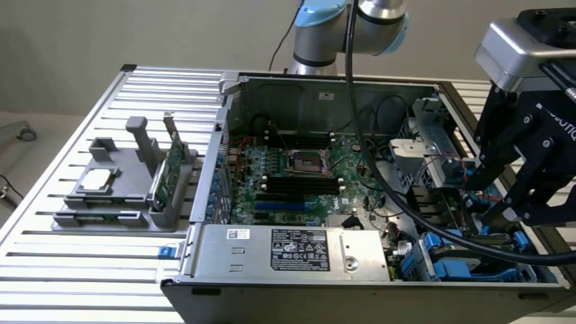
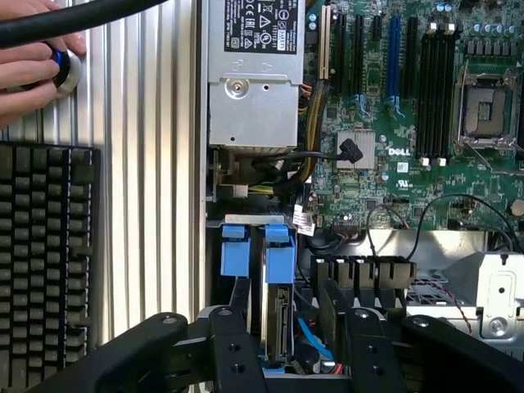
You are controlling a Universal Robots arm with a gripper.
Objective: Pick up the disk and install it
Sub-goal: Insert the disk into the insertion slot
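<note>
Exterior view: an open metal case sits on a table made of shiny ribbed strips. The black gripper hangs over the case's near corner, at the exterior view's right.

Wrist view: the two black fingers stand wide apart and hold nothing. The flat grey disk stands on its edge between them in a slot. It has a smooth blue tab on its end.

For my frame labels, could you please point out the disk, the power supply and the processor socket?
the disk (image 2: 278,318), wrist view, its grey end face.
the power supply (image 1: 300,249), exterior view, its label.
the processor socket (image 1: 301,162), exterior view, its centre.
</note>
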